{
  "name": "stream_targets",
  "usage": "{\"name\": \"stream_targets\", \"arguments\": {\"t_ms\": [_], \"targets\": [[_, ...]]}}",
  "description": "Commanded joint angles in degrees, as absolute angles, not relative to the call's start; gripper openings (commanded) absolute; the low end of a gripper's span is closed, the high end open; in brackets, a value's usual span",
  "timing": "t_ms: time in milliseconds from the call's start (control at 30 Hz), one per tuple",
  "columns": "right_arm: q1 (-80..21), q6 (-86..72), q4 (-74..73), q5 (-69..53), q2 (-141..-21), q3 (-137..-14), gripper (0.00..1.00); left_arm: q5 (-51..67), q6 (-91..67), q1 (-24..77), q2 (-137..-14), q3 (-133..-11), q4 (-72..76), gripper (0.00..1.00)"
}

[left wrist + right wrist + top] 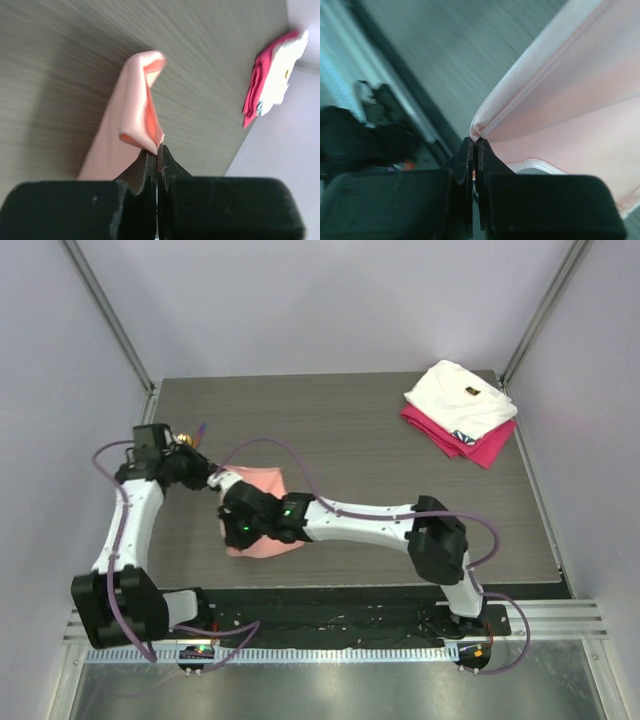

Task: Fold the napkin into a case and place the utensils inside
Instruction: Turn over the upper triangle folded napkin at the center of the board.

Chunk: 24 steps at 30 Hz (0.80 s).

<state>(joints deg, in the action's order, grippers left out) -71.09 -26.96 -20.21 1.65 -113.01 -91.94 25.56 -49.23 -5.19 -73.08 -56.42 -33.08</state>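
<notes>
Napkin point(265, 483) is held up over the left of the desk point(400, 450), pinched at two spots: my left hand point(157, 155) is clenched on a folded edge, my right hand point(474, 147) on a hemmed corner. Utensils point(190, 437) lie on the desk just beyond my left hand.
</notes>
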Motion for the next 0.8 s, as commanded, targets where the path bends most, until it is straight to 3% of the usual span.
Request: {"name": "stream_targets", "arguments": {"t_ms": [0, 100, 233, 467, 767], "targets": [[-77.60, -27.42, -21.19, -12.12, -119.34, -106.68, 0.01, 25.23, -41.76, -15.80, -63.47, -65.64, -44.26, 0.00], [-78.22, -31.44, -14.35, -19.30, -119.71, -108.64, 0.01, 22.25, -38.94, -18.19, -60.91, -72.14, -48.68, 0.00], [-77.09, -37.16, -0.82, -23.80, -114.45, -95.16, 0.01, 23.82, -42.35, -17.58, -59.68, -71.91, -44.60, 0.00], [-70.06, -49.74, 28.61, -31.11, -106.80, -65.77, 0.01, 11.53, -48.95, 1.64, -66.61, -64.43, -33.08, 0.00], [-62.15, -48.34, 34.80, -30.41, -97.48, -40.89, 0.01, 3.79, -54.13, 16.51, -82.86, -61.87, -19.43, 0.00]]}}
